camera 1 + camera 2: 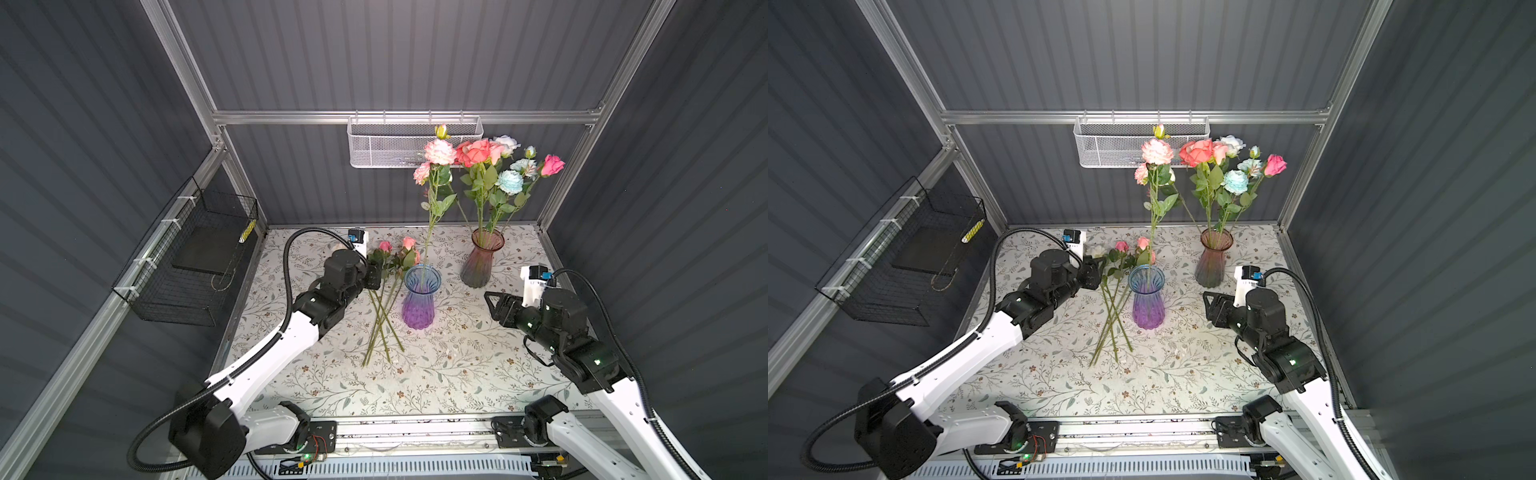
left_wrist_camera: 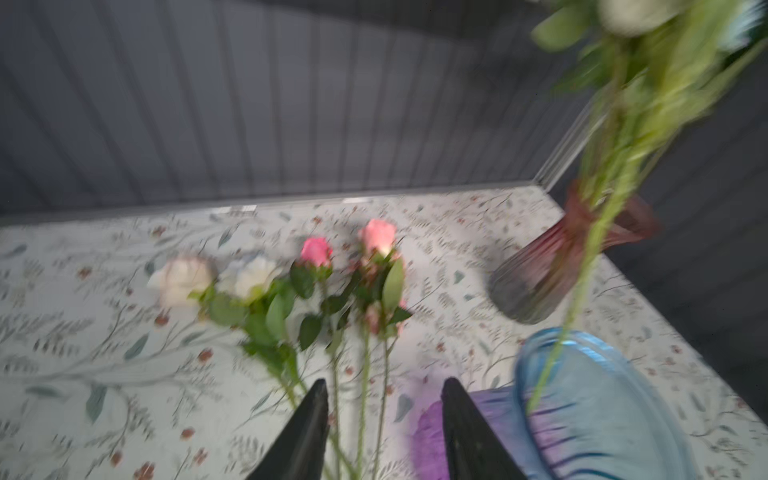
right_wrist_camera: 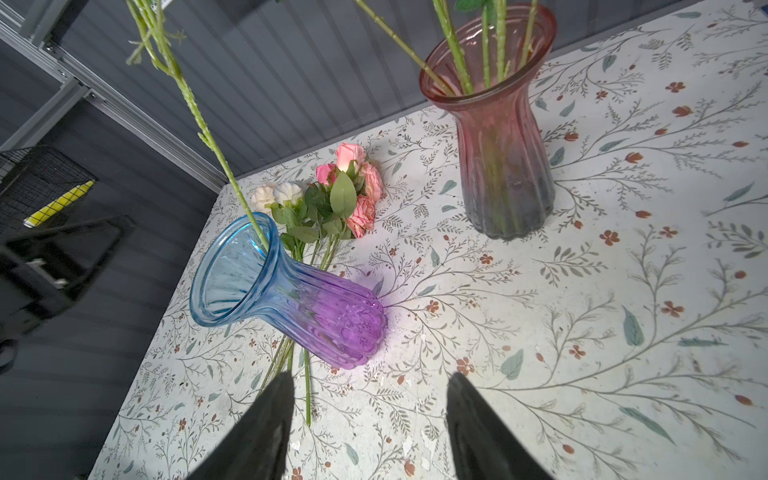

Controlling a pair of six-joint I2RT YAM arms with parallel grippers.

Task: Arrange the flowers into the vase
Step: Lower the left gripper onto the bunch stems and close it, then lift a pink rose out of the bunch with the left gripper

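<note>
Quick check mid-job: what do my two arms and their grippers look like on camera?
Both the left arm and right arm are white shells with black joint housings. A black corrugated cable loops along each. Green lights dot the right arm's joints. White wrist camera mounts carry blue connectors. The left gripper and right gripper have black, tapering jaws.

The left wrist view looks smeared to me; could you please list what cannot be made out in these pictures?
- Left wrist view: motion blur; whether the left gripper touches the loose flowers' stems between its fingers is unclear.
- Right wrist view: blooms standing in the pink vase are cut off by the top edge.
- Both top views: yellow item in the black wire basket, too small to identify.
</note>
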